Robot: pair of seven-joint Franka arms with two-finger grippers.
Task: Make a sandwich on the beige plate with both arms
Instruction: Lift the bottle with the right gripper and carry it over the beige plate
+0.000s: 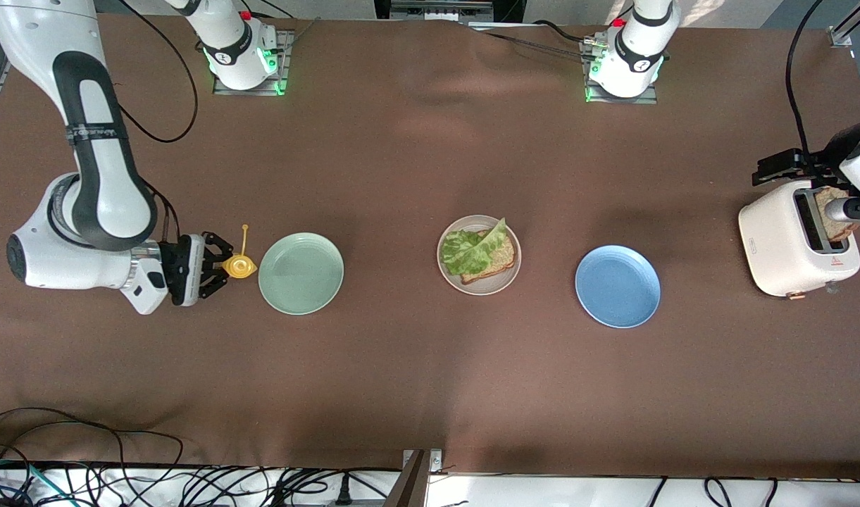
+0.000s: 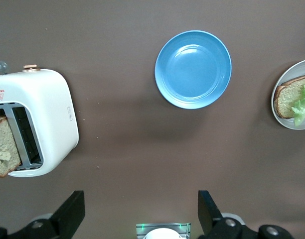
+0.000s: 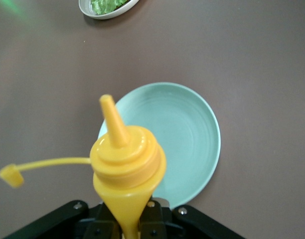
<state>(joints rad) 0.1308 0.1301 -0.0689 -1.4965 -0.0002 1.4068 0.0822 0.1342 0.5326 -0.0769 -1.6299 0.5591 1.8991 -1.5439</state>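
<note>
Right gripper (image 1: 215,266) level beside the green plate (image 1: 301,273), clamped on a yellow bottle (image 1: 239,266), left gripper (image 2: 137,211) spread wide over the toaster (image 1: 796,239), lettuce (image 1: 475,250) on bread (image 1: 499,259) on beige plate (image 1: 479,285) mid-desk (image 1: 430,366).

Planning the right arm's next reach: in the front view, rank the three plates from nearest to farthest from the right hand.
From the right hand, which grips the yellow bottle:
1. Mint-green plate, just beside it.
2. Beige plate, mid-table, holding bread and lettuce.
3. Blue plate, toward the left arm's end.
</note>
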